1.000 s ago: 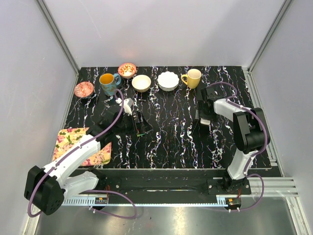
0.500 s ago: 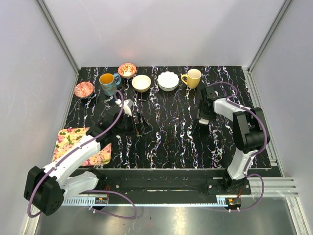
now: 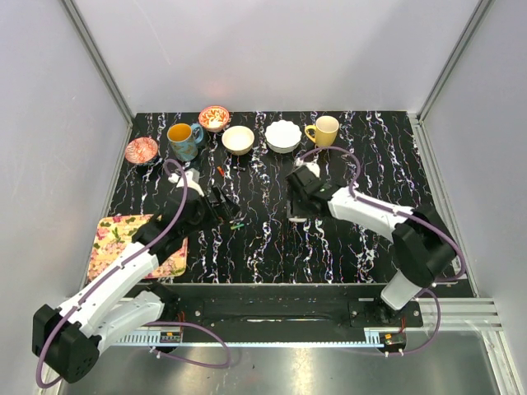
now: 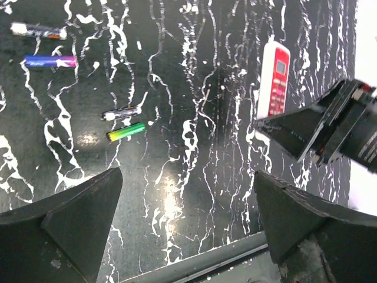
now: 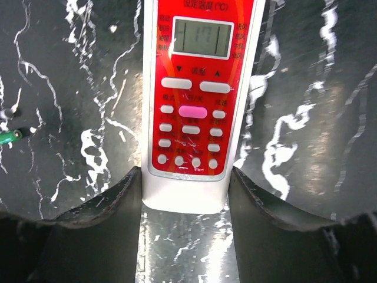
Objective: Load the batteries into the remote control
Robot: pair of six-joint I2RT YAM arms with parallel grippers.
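The remote control (image 5: 194, 106) is a white slab, lying face up with a red button panel and a small display. My right gripper (image 5: 185, 194) is shut on its near end, one finger pressed on each long side. From above, the right gripper (image 3: 298, 197) is at the middle of the table. Several batteries lie loose on the black tabletop, among them a green one (image 4: 125, 131) and a dark silver one (image 4: 121, 112). The left wrist view also takes in the remote control (image 4: 274, 79). My left gripper (image 4: 188, 218) hangs open over bare table, left of the right one, and holds nothing.
Along the back edge stand a blue mug (image 3: 183, 140), a cream bowl (image 3: 238, 139), a white scalloped bowl (image 3: 282, 136) and a yellow mug (image 3: 324, 131). Two patterned bowls (image 3: 214, 118) sit at the back left. A floral cloth (image 3: 123, 239) lies near left. A small red piece (image 3: 221, 171) lies nearby.
My right arm has swung from the right side of the table to the middle, carrying the remote control. My left gripper has drawn back a little to the left and stays open.
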